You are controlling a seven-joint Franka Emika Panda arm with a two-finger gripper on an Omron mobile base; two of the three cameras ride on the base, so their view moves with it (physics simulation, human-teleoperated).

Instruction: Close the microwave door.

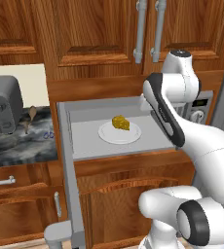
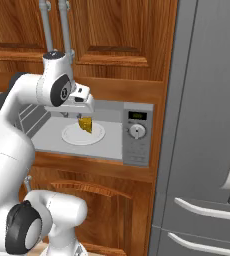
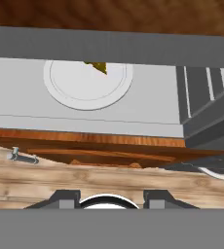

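The microwave (image 1: 116, 141) is built in among wooden cabinets, with its pale grey cavity exposed and its knob panel (image 2: 136, 135) on the right. The microwave door (image 1: 70, 160) stands swung wide out to the left, seen edge-on, its silver handle (image 1: 55, 232) at the near end. In the hand view the cavity's side wall lies at the right, showing its striped inner face. My gripper (image 2: 72, 114) hovers just in front of the cavity mouth, open and empty. Its fingertips (image 3: 67, 198) are spread wide and touch nothing.
A white plate (image 1: 119, 132) with a yellow piece of food (image 1: 120, 122) sits inside the cavity. A grey toaster oven (image 1: 2, 107) stands on the counter to the left. A tall grey fridge (image 2: 207, 125) is to the right. Wooden cabinet doors are above and below.
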